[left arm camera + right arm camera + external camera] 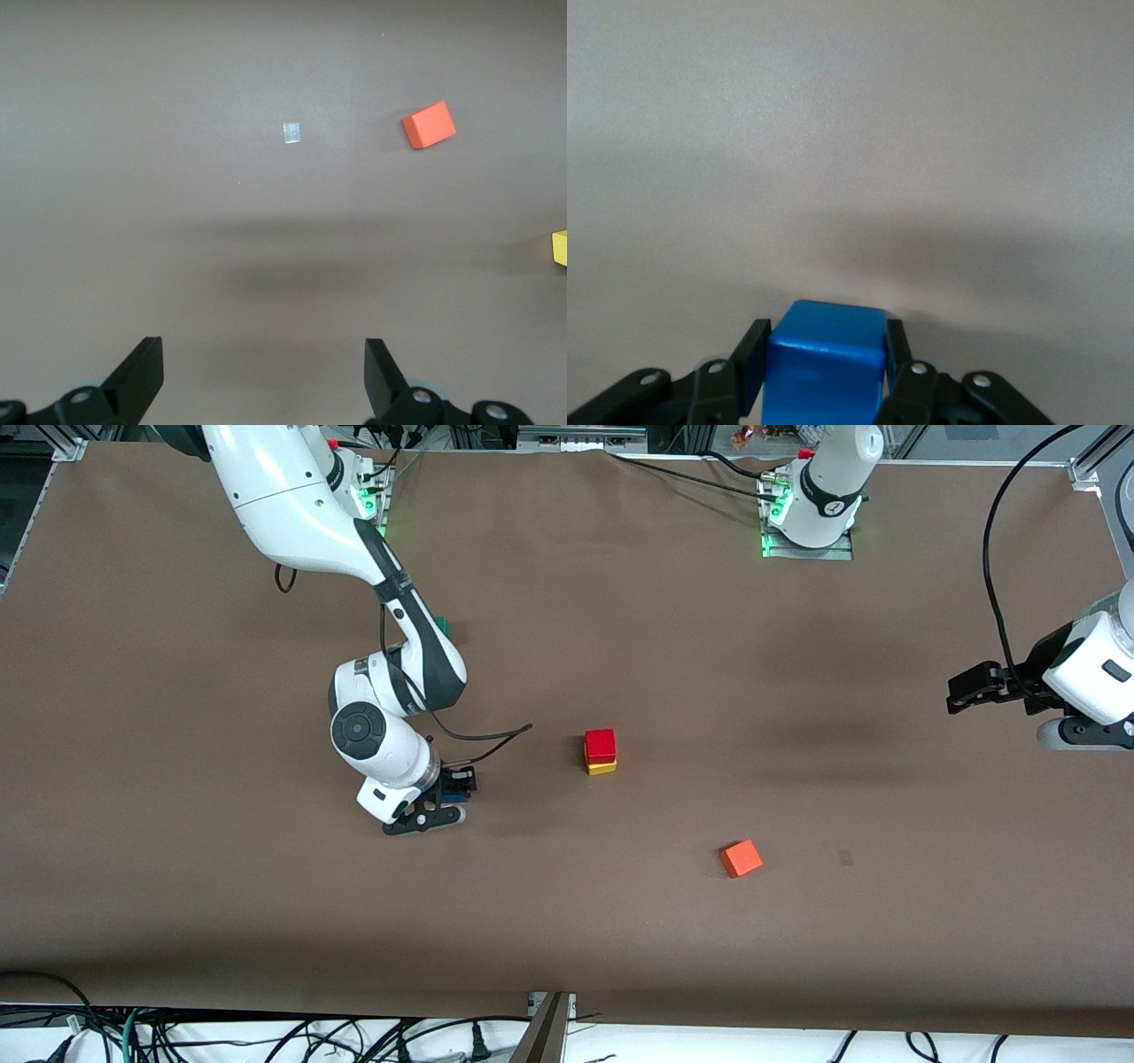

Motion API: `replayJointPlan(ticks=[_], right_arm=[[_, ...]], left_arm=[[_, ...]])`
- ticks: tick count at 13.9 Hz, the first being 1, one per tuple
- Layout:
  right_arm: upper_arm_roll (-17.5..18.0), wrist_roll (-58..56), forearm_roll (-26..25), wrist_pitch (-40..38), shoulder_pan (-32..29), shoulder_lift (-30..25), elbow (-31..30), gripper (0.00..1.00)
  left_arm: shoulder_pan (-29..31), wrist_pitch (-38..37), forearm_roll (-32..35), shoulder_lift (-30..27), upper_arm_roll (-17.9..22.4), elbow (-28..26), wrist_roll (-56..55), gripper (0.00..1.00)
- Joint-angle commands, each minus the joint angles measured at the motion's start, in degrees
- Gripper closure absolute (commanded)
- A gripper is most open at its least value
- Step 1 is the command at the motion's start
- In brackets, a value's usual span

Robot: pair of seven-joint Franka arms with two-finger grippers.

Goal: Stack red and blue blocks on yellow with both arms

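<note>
The red block (600, 742) is already set on the yellow block (601, 767) — half is done. At their nine o'clock, the blue block (825, 367) is squeezed by the right gripper (440, 808). The left gripper (973, 688) waits, fingers (142, 372) spread wide.

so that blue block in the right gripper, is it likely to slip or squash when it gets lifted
Probably neither. The blue block looks like a stiff, flat-sided cube, and the right gripper is shut on two of its flat sides, so it should stay square. Its flat sides suggest fair grip. It looks small, so likely light.
</note>
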Motion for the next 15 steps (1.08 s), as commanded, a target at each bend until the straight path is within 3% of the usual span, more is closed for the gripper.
replayJointPlan(ticks=[1, 15], right_arm=[[0.05, -1.19, 0.64, -0.01, -0.09, -0.22, -0.49, 0.5], [0.05, -0.22, 0.64, 1.83, 0.88, 0.57, -0.58, 0.47]], left_arm=[[0.36, -0.61, 0.7, 1.07, -0.35, 2.11, 0.93, 0.0], [0.36, -0.61, 0.61, 1.07, -0.44, 2.11, 0.93, 0.0]])
